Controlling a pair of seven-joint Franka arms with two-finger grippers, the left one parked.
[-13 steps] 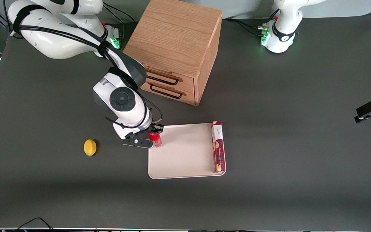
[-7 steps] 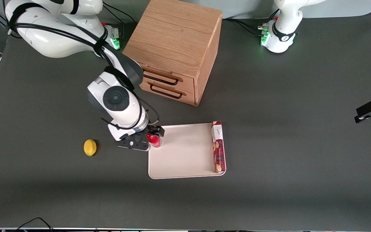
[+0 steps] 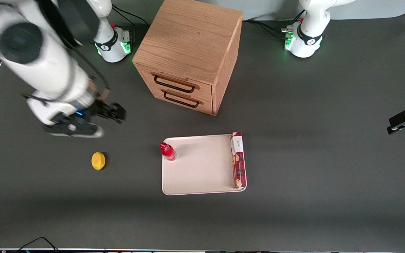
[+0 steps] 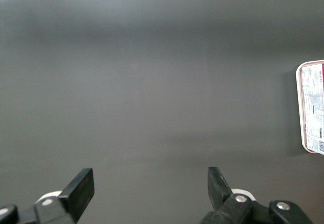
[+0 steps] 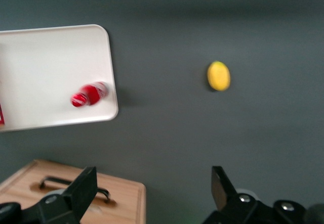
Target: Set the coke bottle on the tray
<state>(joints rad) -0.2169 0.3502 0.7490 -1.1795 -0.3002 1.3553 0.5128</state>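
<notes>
The coke bottle (image 3: 167,151), small and red with a red cap, stands upright on the off-white tray (image 3: 202,172), at the tray's corner nearest the working arm and farthest from the front camera. It also shows in the right wrist view (image 5: 88,94) on the tray (image 5: 45,67). My right gripper (image 3: 95,121) is open and empty, raised high above the table toward the working arm's end, well apart from the bottle. In the right wrist view the gripper (image 5: 152,193) has its fingers spread wide with nothing between them.
A long red cookie box (image 3: 238,160) lies on the tray's edge toward the parked arm. A yellow lemon (image 3: 98,161) lies on the table beside the tray, below my gripper; it shows in the right wrist view (image 5: 218,76). A wooden two-drawer cabinet (image 3: 192,52) stands farther back.
My gripper let go of the coke bottle, which now stands alone on the tray. The arm has risen and swung away toward the working arm's end.
</notes>
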